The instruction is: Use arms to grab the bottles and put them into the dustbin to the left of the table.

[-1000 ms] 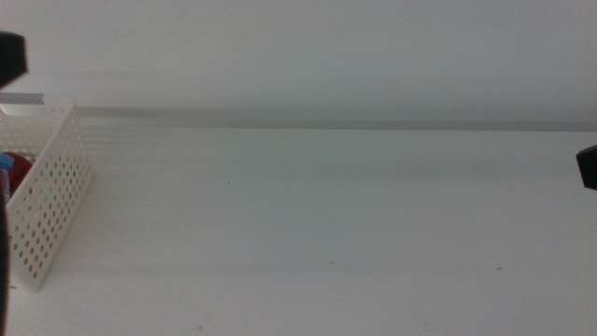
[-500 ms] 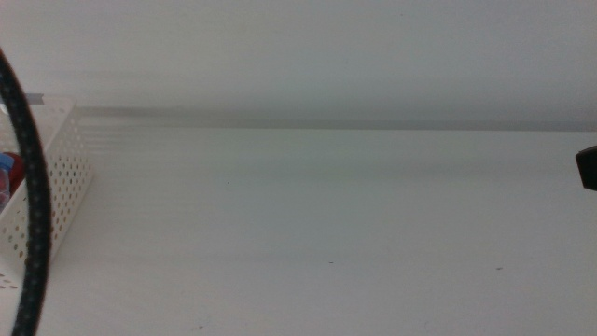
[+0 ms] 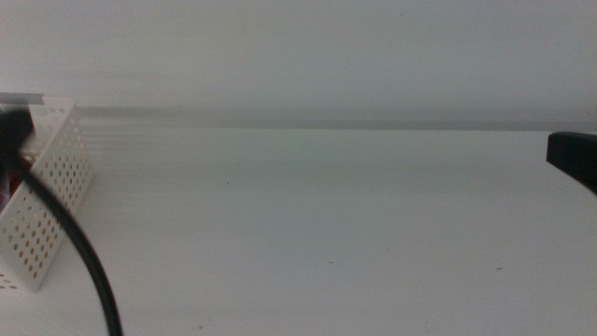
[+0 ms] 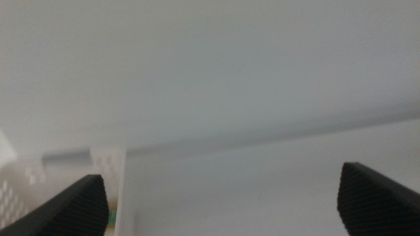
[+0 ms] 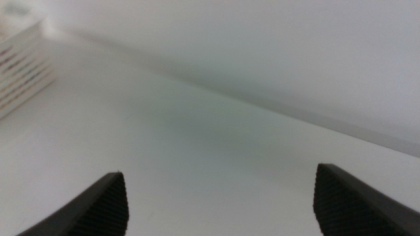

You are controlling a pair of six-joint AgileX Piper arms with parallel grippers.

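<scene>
Left gripper (image 4: 223,196): jaws spread wide apart, nothing between them; it is held high over the table, back from the dustbin (image 3: 56,187), whose perforated wall shows beside 1 jaw in the left wrist view. In the middle view the left arm appears only as a dark block at the bin's rim and a black cable (image 3: 79,252) curving down across the bin's front.

Right gripper (image 5: 220,196): jaws likewise released and empty, facing bare table (image 3: 326,215). In the middle view it is a dark shape at the right edge.

Changes: against 0.5 s ago, the cable has swung from a steep arc over the bin to a lower curve, so the left arm is judged to be pulling back from the drop point. The right gripper has come further into view than it was 0.5 s and 1.0 s ago.

Task objects: no bottle remains on the visible table. A trace of red shows inside the bin; contents otherwise hidden.

Assessment: task appears complete or near it, both arms retiring
</scene>
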